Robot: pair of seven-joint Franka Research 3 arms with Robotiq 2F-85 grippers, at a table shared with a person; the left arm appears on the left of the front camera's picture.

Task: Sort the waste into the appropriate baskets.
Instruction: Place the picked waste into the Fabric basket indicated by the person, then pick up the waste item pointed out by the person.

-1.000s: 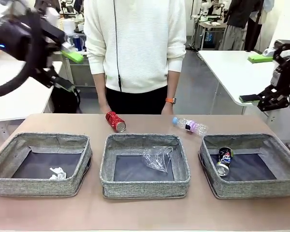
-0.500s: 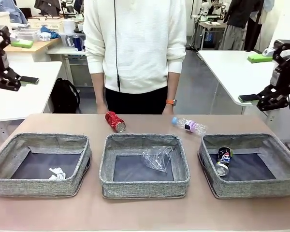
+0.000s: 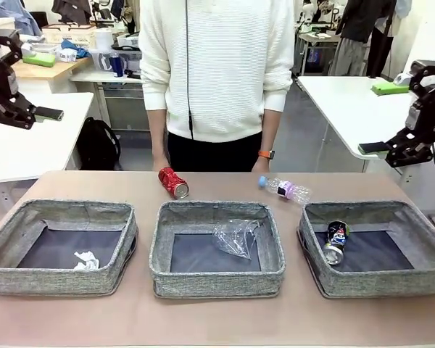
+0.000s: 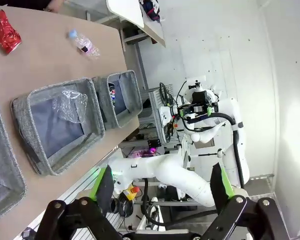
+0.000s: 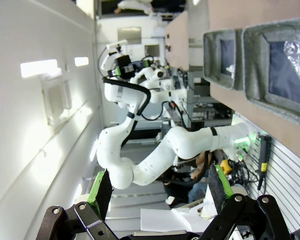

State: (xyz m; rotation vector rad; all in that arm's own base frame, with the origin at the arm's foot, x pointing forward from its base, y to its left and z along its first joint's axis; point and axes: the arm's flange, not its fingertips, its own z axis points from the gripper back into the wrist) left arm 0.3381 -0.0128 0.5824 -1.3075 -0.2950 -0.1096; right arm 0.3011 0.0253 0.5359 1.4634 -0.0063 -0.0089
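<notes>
Baskets: three in row, left basket [image 3: 58,281], middle basket [image 3: 217,284], right basket [image 3: 380,286]. Clear plastic bag [image 3: 235,238] lies in middle basket. Bottle [image 3: 286,189] on table behind gap between middle and right baskets, on its side, long way across table, blue cap toward red can [image 3: 173,182]. Red can on table behind middle basket, on side, slanting. Dark can [image 3: 336,242] leans in right basket. Paper wad [image 3: 85,260] in left basket. Three sorted, two left, I think. Left gripper [image 4: 160,187], right gripper [image 5: 157,187]: spread wide, holding nothing.

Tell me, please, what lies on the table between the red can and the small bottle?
Nothing: in the front view, the tabletop between the red can and the small bottle is bare.
</notes>
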